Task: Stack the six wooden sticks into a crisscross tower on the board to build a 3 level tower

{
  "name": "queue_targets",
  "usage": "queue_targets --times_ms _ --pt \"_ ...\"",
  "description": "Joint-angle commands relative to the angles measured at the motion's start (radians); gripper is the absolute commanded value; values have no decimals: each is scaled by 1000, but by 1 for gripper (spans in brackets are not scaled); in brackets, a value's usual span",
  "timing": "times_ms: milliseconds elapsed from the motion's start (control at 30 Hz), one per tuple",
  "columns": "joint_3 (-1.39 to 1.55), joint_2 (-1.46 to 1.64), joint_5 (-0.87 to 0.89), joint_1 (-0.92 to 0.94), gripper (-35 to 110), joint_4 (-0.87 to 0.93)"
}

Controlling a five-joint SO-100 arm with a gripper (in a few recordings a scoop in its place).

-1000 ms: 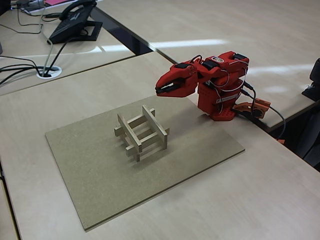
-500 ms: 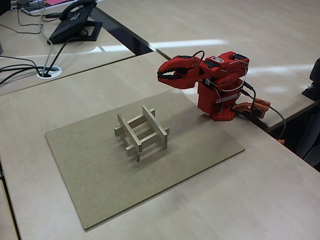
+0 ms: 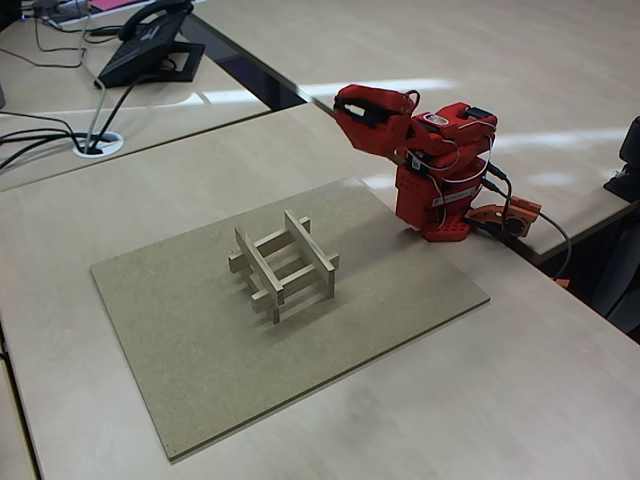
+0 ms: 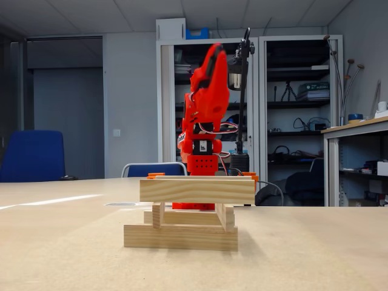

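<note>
The tower [image 3: 260,263] stands in the middle of the brown board [image 3: 180,340]: three crossed layers of two pale wooden sticks each. In the low fixed view the tower [image 4: 197,191] is in front, with the board [image 4: 85,254] under it. My red gripper [image 3: 341,103] is raised behind the board's far corner, reaching forward of the arm's base, tilted upward, and well apart from the tower. Its jaws look shut with nothing in them. From the low fixed view my gripper [image 4: 213,51] points upward behind the tower.
The arm's base [image 3: 440,215] sits at the desk's right edge with an orange clamp and cable [image 3: 510,215]. A black phone [image 3: 150,45] and cables lie on the far-left desk. A blue chair [image 4: 33,156] stands behind the table.
The gripper has swung up and back from a low forward-pointing pose near the board's far corner to a higher pose, still reaching forward but tilted upward. The tower has not moved.
</note>
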Motion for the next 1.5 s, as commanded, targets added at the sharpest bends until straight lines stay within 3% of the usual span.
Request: queue_targets --times_ms 0,133,400,833,1133,1467 --pt "2 12 -38 5 0 -235" --pt "2 12 -51 46 0 -495" --pt "2 12 -44 170 0 -853" --pt "2 14 -41 189 0 -1287" --pt "2 14 -44 190 0 -1465" --pt "2 14 -41 190 0 -1477"
